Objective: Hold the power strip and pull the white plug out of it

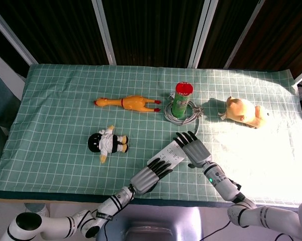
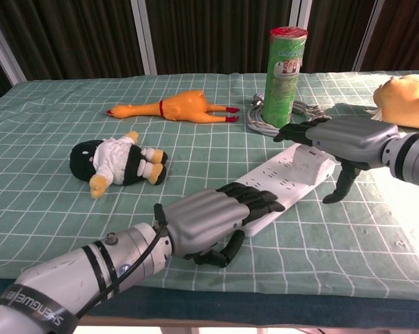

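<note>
Task status: holding step in place, extraction not yet done.

- Long white plastic power strip (image 2: 282,186): lying flat and diagonal on the green checked tabletop (image 1: 60,110), near the front edge, just in front of the tall green cylindrical can with red lid (image 2: 284,66).
- White plug (image 2: 312,157): seated at the far end of the strip, only partly visible in the chest view under the right hand; hidden by that hand in the head view. Still inserted, as far as can be judged.
- Left hand (image 2: 209,214): laid palm-down over the near end of the strip, dark fingertips (image 2: 262,198) resting on its top face, thumb curled beside its near edge. Pressing hold rather than a full wrap; strip judged as restrained.
- Right hand (image 2: 335,139): positioned over the plug end, fingers extended above it, thumb hanging down beside the strip. Not closed on the plug; nothing held.
- Coiled grey cable (image 2: 300,115): looped round the base of the can, behind the plug.

Remaining: closing the right hand on the plug body, then drawing it straight out of the socket while the left hand keeps the strip down. Likely risk: strip sliding or lifting under a press-only hold.
</note>
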`<action>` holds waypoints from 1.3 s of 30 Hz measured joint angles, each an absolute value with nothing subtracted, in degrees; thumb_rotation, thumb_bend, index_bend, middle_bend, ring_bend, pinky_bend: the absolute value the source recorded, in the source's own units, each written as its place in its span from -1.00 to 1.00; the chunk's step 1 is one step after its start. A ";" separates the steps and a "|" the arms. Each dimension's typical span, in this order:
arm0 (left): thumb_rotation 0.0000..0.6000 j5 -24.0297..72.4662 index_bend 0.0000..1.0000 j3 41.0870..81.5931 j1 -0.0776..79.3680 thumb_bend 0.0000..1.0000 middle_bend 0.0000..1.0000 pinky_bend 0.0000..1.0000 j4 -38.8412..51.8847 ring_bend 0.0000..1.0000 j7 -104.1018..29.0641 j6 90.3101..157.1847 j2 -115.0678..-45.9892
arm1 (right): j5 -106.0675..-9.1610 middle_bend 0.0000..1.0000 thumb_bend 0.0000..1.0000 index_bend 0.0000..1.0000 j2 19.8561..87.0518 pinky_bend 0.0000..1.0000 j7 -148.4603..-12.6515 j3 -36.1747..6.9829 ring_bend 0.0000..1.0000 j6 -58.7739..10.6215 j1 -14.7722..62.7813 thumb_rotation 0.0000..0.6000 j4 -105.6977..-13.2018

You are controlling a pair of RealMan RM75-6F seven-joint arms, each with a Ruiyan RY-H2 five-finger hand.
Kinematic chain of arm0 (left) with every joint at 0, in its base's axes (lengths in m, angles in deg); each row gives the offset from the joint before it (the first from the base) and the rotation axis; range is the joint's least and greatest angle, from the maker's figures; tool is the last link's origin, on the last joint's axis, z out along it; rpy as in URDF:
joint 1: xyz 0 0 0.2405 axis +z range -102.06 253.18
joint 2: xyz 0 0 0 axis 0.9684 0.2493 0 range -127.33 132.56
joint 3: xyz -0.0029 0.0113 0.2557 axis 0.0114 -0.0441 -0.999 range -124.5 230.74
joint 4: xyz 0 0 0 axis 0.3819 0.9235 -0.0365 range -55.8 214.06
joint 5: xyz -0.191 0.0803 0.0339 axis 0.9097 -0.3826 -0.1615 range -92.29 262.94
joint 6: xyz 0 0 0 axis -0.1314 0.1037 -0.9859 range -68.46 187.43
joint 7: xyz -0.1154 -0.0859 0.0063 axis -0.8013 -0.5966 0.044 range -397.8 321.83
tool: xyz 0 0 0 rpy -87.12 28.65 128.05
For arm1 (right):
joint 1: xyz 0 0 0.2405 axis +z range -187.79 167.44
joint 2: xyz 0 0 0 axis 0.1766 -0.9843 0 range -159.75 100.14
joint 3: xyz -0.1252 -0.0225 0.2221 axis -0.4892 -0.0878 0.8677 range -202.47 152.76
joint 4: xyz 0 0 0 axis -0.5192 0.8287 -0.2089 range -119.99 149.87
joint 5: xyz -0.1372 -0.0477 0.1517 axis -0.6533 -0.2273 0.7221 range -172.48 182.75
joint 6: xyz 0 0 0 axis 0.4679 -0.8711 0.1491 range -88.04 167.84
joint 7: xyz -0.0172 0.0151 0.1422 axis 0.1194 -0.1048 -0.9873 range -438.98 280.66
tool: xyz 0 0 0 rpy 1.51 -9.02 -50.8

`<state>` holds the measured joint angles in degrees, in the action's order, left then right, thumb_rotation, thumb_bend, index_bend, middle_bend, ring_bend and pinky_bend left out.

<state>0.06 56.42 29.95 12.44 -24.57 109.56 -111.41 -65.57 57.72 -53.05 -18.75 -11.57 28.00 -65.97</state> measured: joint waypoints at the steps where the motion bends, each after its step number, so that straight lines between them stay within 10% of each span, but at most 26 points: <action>1: 1.00 0.03 -1.00 56.30 29.97 0.64 -1.00 -0.94 12.36 -1.00 -24.64 109.60 -111.33 | -66.02 -0.92 -0.64 -0.91 57.93 -0.99 -53.01 -18.85 -1.00 -11.70 28.14 1.00 -65.60; 39: 1.00 -0.16 -1.00 54.74 30.18 0.65 -1.00 -0.94 13.09 -1.00 -25.52 109.76 -110.67 | -68.10 -0.31 -0.22 0.04 59.70 -0.50 -47.27 -20.63 -0.56 -12.89 30.70 1.00 -61.21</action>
